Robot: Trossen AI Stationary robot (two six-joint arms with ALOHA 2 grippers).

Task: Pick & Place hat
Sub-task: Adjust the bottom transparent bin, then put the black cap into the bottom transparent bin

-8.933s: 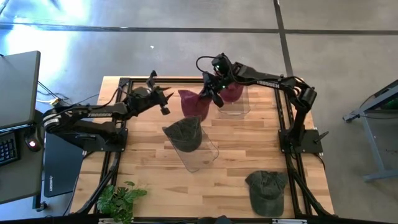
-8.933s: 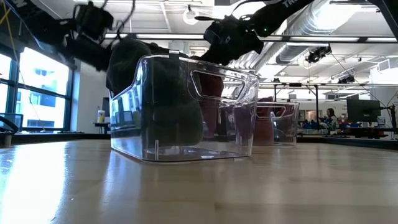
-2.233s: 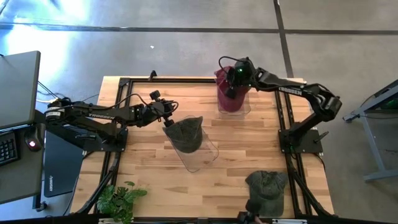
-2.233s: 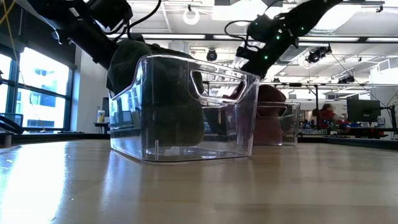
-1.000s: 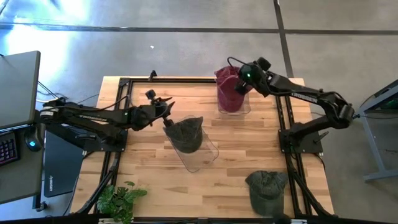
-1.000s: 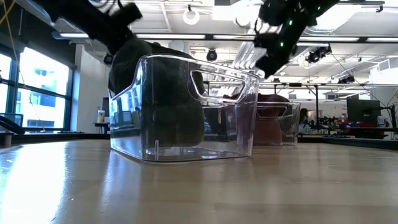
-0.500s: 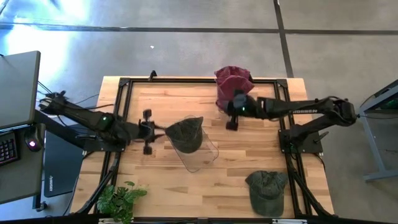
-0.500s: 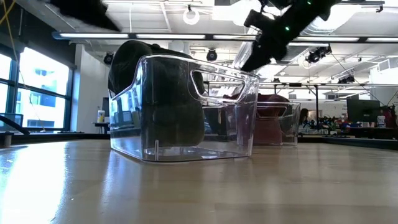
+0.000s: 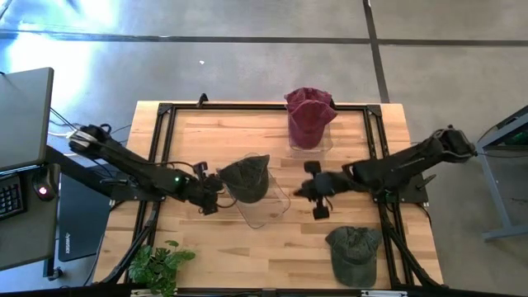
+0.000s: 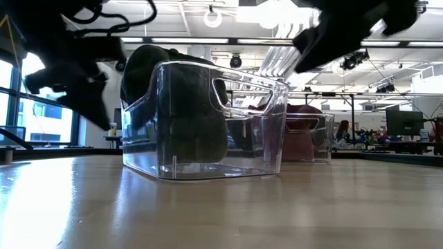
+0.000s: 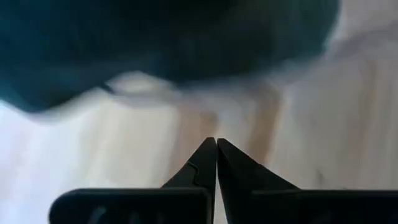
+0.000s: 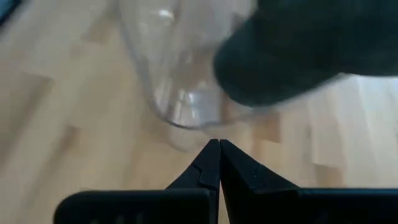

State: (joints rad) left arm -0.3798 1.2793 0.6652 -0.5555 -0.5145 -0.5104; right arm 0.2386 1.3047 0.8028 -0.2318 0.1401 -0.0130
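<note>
High view: wooden surface [image 9: 272, 247] with a black frame. Clear bin [image 9: 262, 200] near centre, dark green hat [image 9: 245, 178] draped over its 11 o'clock end, crown partly inside. Second clear bin [image 9: 312, 139] toward 12 o'clock holds a maroon hat [image 9: 309, 114] that sticks up over the rim. Third hat, olive green [image 9: 353, 250], lies flat on the surface at about 5 o'clock, well apart from both bins.

Left gripper [image 9: 209, 195] sits low at 9 o'clock of the centre bin, just beside the dark green hat; fingers [image 11: 198, 169] pressed together tip to tip, nothing between them (left wrist view shows only blurred wood and a dark shape ahead). Right gripper [image 9: 317, 198] is at 3 o'clock of the centre bin, close to its wall, also fully closed with nothing held; its wrist view shows the closed fingers [image 12: 200, 167] pointing at the clear bin's rounded end and the dark hat.

Low view: centre bin [image 10: 208, 121] up front with the dark hat [image 10: 173, 104] bulging above its rim, maroon hat's bin [image 10: 304, 135] behind it at the right. Dark arm shapes at both upper corners, too blurred to read. Potted plant [image 9: 157, 262] at the 7 o'clock corner of the surface; laptop [image 9: 21, 107] off the 9 o'clock side.
</note>
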